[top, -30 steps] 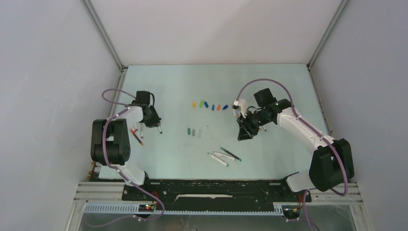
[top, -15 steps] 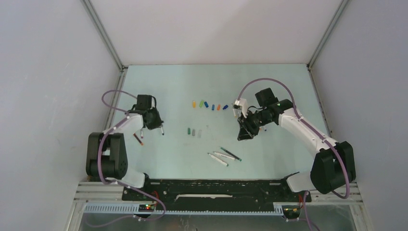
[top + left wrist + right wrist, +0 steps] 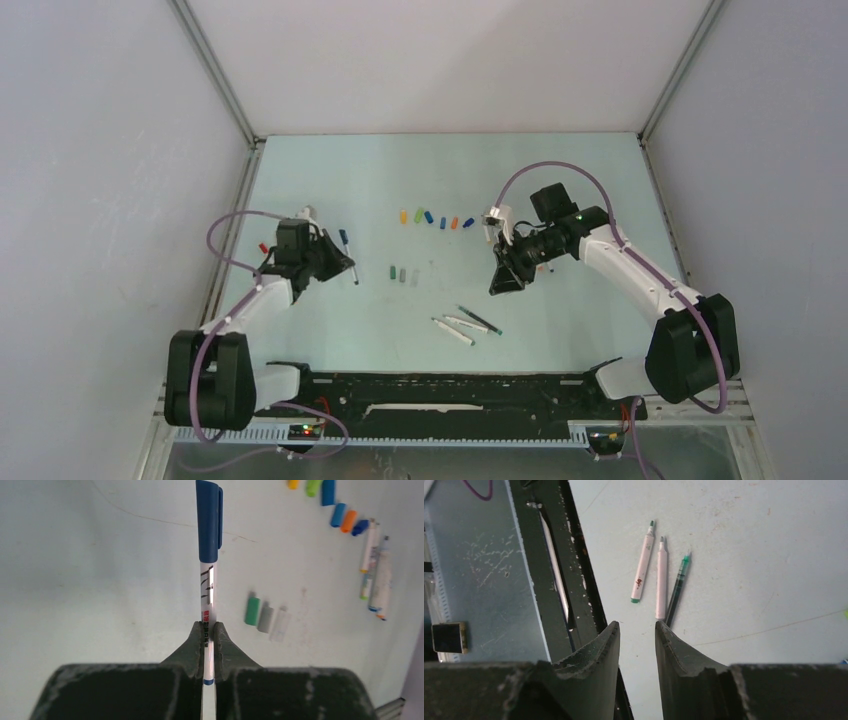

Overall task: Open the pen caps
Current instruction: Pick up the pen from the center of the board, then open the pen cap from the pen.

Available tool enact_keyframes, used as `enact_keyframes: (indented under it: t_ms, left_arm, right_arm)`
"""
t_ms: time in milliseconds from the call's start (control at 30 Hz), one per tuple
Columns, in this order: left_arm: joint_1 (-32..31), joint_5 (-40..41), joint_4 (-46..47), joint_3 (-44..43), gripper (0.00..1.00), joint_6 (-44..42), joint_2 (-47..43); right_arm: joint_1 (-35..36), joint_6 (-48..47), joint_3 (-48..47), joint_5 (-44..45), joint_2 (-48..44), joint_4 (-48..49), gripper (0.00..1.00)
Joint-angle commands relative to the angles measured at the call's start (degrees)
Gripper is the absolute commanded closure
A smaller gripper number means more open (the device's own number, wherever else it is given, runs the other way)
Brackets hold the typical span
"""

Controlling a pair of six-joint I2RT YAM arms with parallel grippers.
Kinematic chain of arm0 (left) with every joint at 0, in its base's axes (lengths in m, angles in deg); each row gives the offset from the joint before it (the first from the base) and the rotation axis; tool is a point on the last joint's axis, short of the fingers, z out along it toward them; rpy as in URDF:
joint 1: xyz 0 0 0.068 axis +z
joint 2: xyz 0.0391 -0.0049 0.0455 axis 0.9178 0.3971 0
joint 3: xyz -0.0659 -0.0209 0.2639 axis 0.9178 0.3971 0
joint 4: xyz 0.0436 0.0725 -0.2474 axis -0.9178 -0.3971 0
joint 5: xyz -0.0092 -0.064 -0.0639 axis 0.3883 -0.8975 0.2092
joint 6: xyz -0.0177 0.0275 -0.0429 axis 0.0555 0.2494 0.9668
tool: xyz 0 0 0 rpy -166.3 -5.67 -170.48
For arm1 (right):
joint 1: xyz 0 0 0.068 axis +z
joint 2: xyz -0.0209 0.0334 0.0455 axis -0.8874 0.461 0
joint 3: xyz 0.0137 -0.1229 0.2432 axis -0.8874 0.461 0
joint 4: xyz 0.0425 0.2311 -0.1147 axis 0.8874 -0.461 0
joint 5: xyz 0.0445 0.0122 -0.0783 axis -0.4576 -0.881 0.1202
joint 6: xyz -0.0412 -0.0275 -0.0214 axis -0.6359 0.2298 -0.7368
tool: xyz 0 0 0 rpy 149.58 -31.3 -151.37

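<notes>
My left gripper (image 3: pixel 208 627) is shut on the lower barrel of a white pen (image 3: pixel 209 595). Its blue cap (image 3: pixel 208 520) is still on and points away from the fingers. In the top view this gripper (image 3: pixel 348 270) is left of centre, with the cap (image 3: pixel 343 238) on its far side. Loose pen caps lie in a row (image 3: pixel 435 219) of yellow, green, blue and orange. A green cap (image 3: pixel 252 611), a grey one and a clear one (image 3: pixel 402 273) lie nearer. My right gripper (image 3: pixel 500 283) is open and empty above the table (image 3: pixel 637 625).
Three uncapped pens (image 3: pixel 466 325) lie near the table's front, ahead of the right fingers (image 3: pixel 661 577). A red pen end (image 3: pixel 263 247) shows by the left wall. The black base rail (image 3: pixel 450 395) runs along the near edge. Walls close in on the left, right and back.
My left gripper has moved up and slightly right, away from the left wall, carrying the blue-capped pen. The right gripper has barely moved.
</notes>
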Motion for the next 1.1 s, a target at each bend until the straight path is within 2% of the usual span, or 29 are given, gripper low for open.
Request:
enact_keyframes:
  t_ms: [0,133,267,467,667,800,967,1067]
  left_arm:
    - [-1.1,-6.65,9.23,3.68,0.99,4.87,-6.86]
    - [-4.53,-10.02,16.23,5.58,0.99,8.91,-11.17]
    - [-10.71,-9.31,23.26,6.07,0.99,13.02,-13.18]
    - [-20.92,-8.13,36.73,5.72,0.99,18.47,-11.23]
    - [-29.52,-5.57,42.98,2.31,0.98,18.96,-6.37]
    - [-34.11,-4.55,46.0,0.1,0.98,19.2,-1.92]
    - [-38.52,-3.77,50.9,-2.09,0.98,21.11,4.17]
    - [-40.33,-3.27,53.12,-3.64,0.98,22.02,6.88]
  right_arm:
    - [0.3,0.04,-1.74,-5.23,-0.61,0.18,0.65]
    - [0.26,3.28,-1.32,-9.83,-0.06,2.58,0.65]
    - [-0.29,9.35,2.27,-16.81,-0.54,12.46,0.64]
    - [-3.26,31.02,13.18,-23.84,-3.18,40.14,0.6]
    - [-7.18,50.4,20.35,-25.06,-6.27,64.94,0.53]
    - [-9.03,57.33,21.28,-25.16,-8.07,70.73,0.46]
    - [-10.05,62.74,22.16,-22.16,-9.17,73.42,0.32]
    - [-10.29,65.03,22.17,-21.17,-8.37,73.47,0.31]
